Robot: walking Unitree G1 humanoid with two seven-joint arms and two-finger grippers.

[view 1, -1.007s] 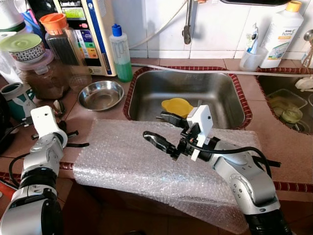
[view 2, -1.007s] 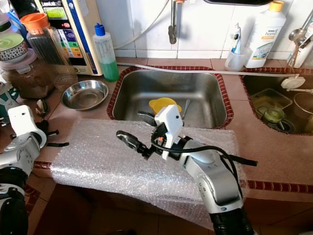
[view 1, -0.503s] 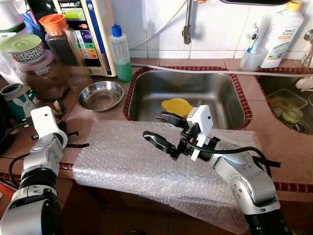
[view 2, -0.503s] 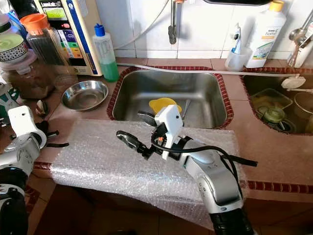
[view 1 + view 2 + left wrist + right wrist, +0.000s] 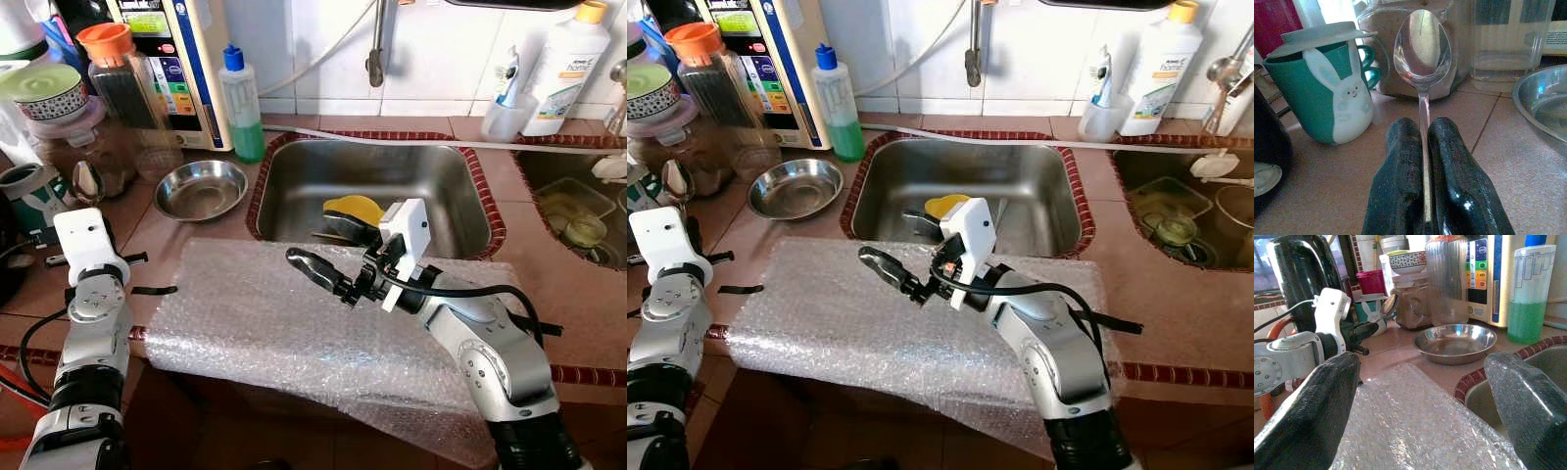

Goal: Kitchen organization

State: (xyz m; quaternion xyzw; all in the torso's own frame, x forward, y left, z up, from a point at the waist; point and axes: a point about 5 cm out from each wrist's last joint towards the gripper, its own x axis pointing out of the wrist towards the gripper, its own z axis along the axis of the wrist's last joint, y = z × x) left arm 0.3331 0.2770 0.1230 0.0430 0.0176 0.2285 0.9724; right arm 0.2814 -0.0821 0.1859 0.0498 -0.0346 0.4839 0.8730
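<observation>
Since the last shot the left arm had swung up, so the left gripper [image 5: 1425, 161] now held a spoon [image 5: 1422, 54] upright, jaws clamped on the handle, bowl sticking straight out past them toward the brown jar. The right gripper [image 5: 1425, 406] hovered over the bubble wrap [image 5: 294, 323] on the desk, jaws wide.
</observation>
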